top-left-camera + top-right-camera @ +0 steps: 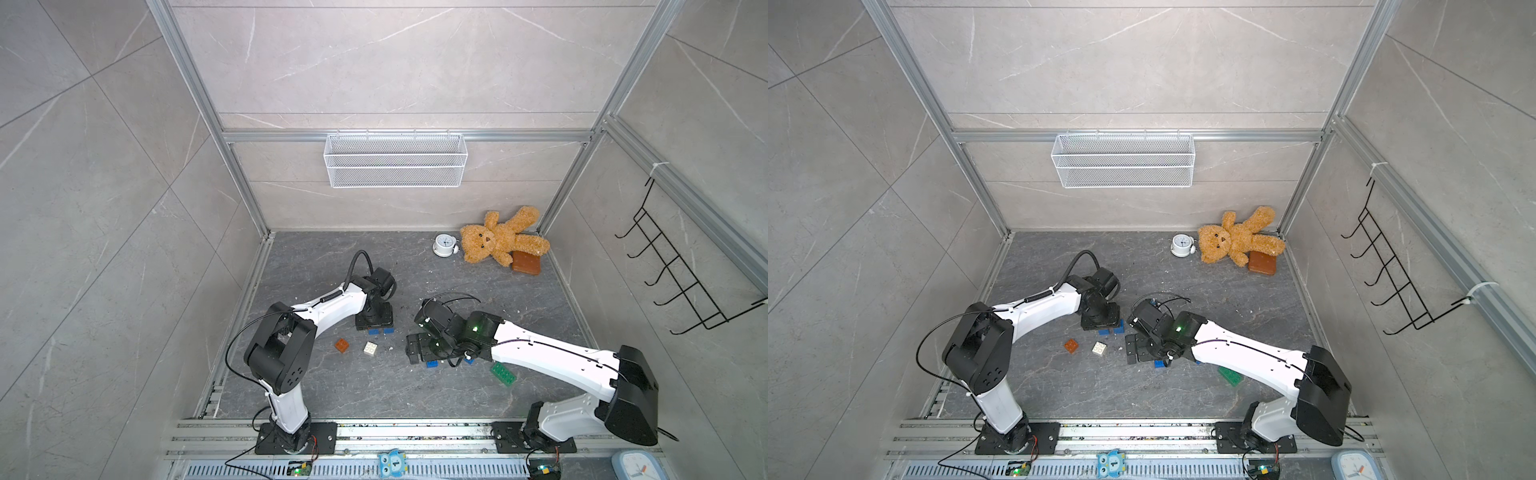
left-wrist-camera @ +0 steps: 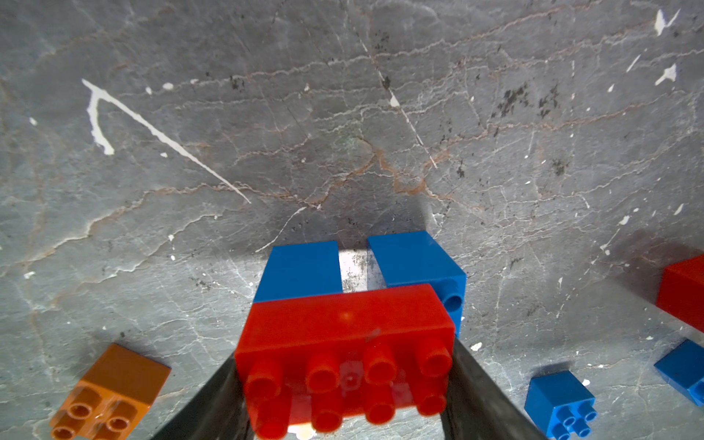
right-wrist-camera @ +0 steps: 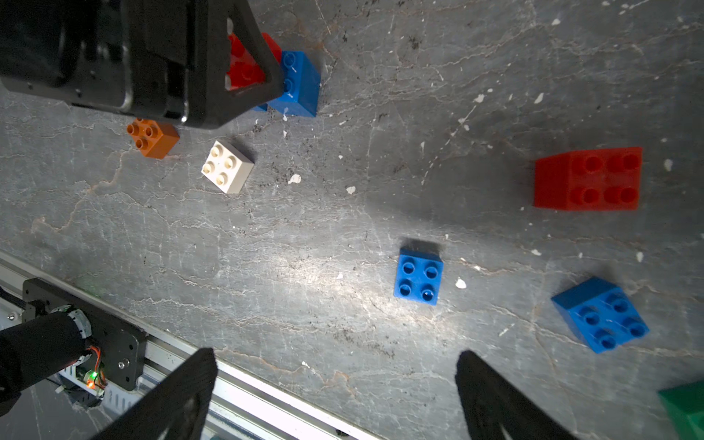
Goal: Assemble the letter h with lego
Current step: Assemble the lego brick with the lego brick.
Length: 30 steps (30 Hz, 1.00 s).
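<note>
In the left wrist view we see the red brick (image 2: 344,324) clamped end to end in the half-closed left gripper (image 2: 344,384), lying across two blue bricks (image 2: 301,270) left of centre on the bench (image 3: 266,236). In both top views that gripper hides it. The right gripper (image 3: 335,384) gapes wide and empty near a loose blue brick (image 3: 418,277).

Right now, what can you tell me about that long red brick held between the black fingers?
The long red brick is glossy plastic, with eight round studs in two rows of four, facing up toward the wrist camera. The left gripper clamps it by its two short ends, one black finger on each. It seems to bridge two blue bricks standing apart beneath it, with grey tabletop showing in the gap. One blue stud pokes out past its end.
</note>
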Available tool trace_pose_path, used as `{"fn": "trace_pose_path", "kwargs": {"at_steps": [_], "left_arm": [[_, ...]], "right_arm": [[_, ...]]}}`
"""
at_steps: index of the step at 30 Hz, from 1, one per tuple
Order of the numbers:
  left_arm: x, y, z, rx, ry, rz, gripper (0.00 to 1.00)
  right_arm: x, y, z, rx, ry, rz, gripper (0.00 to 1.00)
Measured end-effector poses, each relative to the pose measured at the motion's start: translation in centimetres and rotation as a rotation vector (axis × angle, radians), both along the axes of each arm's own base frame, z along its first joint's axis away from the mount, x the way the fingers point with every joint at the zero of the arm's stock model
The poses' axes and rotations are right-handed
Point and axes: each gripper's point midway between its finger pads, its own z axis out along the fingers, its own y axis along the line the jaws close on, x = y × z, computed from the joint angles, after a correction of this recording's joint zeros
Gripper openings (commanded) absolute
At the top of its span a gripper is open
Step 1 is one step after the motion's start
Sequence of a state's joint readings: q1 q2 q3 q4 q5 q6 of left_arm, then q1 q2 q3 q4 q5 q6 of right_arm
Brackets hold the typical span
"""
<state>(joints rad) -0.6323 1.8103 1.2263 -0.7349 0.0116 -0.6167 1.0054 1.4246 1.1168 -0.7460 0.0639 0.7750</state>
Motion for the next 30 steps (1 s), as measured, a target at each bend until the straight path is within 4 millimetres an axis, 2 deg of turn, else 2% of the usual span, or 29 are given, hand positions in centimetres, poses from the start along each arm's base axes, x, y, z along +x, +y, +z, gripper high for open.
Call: {"fn": "trace_pose_path", "kwargs": {"at_steps": [15,25,30], "left_arm": [[-0.2,0.1,0.1,0.016,0.045,-0.017,0.0],[-0.1,0.1,0.3,0.017,0.047,-0.016,0.22],[0.1,0.0,0.6,0.016,0.043,-0.017,0.26]], "right_arm": [[0.1,0.0,0.7,-0.006,-0.012,-0.003,1.0],[0.1,-0.1,1.1,-0.01,-0.018,-0.002,1.0],[0.1,-0.1,1.1,-0.013,-0.017,0.0,1.0]]}}
